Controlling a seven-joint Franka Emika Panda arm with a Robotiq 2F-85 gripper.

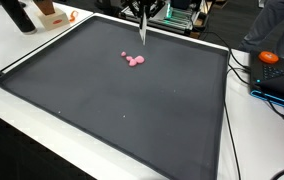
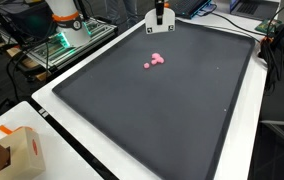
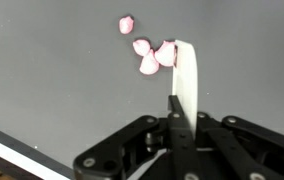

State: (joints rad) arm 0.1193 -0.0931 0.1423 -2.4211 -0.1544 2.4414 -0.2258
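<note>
My gripper (image 3: 179, 118) is shut on a broad, flat white plate (image 3: 188, 78) that sticks out past the fingers. In the wrist view the plate's far end reaches a small cluster of pink pieces (image 3: 148, 60) lying on the dark mat (image 3: 62, 80); its tip covers part of one piece. In both exterior views the gripper (image 1: 142, 12) (image 2: 159, 14) hangs over the mat's far edge, with the white plate (image 1: 142, 32) pointing down. The pink pieces (image 1: 135, 61) (image 2: 155, 61) lie a little nearer on the mat. I cannot tell whether the plate touches them.
The large dark mat (image 1: 112, 110) covers most of the white table (image 2: 57, 125). An orange object (image 1: 269, 58) and cables lie off one side. A cardboard box (image 2: 10, 150) stands at a table corner. Lab gear (image 2: 67, 30) stands behind the far edge.
</note>
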